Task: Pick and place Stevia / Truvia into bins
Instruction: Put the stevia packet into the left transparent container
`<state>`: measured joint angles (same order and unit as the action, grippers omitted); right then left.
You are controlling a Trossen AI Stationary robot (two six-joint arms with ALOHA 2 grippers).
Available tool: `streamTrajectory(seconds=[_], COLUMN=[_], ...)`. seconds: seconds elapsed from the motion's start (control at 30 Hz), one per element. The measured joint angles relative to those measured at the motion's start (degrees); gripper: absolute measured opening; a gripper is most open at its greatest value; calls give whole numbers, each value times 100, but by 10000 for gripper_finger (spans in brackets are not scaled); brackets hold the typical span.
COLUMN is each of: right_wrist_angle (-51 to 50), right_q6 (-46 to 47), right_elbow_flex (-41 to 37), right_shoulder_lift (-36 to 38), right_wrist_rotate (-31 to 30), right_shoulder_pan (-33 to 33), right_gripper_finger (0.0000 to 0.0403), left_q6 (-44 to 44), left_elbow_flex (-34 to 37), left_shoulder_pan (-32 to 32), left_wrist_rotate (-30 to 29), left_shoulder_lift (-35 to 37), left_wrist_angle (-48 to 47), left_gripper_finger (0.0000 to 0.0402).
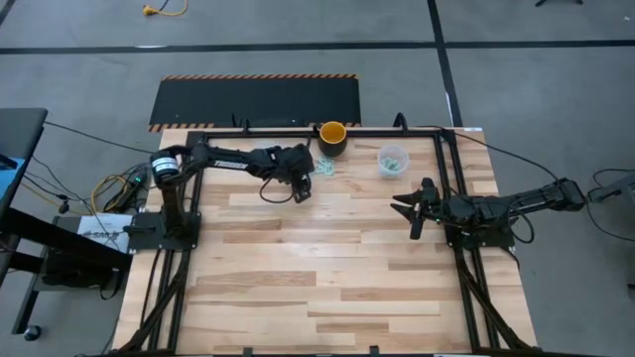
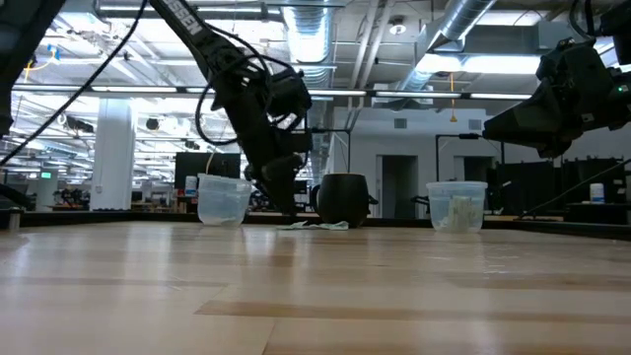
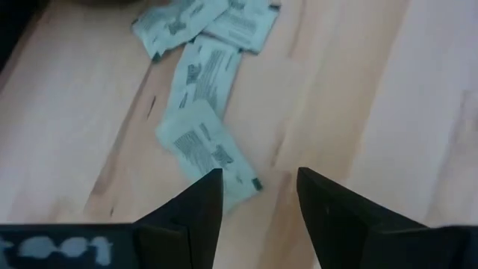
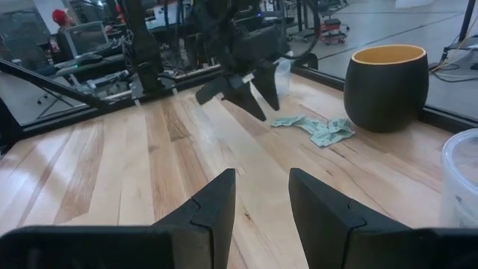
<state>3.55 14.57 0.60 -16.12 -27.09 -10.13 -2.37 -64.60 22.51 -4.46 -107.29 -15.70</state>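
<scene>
While the left pincer (image 3: 258,196) hovers with fingers apart just above the sachets (image 3: 205,146) scattered on the bench (image 1: 337,268) beside the yellow-orange cup (image 1: 332,134), the right pincer (image 1: 409,210) waits well apart, fingers parted and apparently empty. One clear cup (image 1: 393,160) holds sachets.

We see dark print on the Stevia sachets (image 3: 200,142), but we cannot read any of its words.

Left gripper (image 2: 286,202) (fingers down) beside sachets (image 2: 315,226)
</scene>
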Motion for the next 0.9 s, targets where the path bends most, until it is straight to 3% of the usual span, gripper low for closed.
streamTrajectory(seconds=[0.27, 0.7, 0.9], right_wrist_angle=[7, 9, 11], right_q6=[1, 1, 1], right_elbow_flex=[-2, -2, -2], right_shoulder_lift=[2, 0, 0], right_wrist_rotate=[16, 11, 11], right_shoulder_pan=[-2, 0, 0], right_gripper_finger=[121, 121, 121], left_q6=[-101, -127, -83], left_elbow_flex=[-370, -397, -397], left_shoulder_pan=[69, 60, 58], left_wrist_rotate=[6, -80, -540], left_shoulder_lift=[-476, -404, -404], left_wrist_angle=[-260, -333, -333], left_gripper_finger=[163, 163, 163])
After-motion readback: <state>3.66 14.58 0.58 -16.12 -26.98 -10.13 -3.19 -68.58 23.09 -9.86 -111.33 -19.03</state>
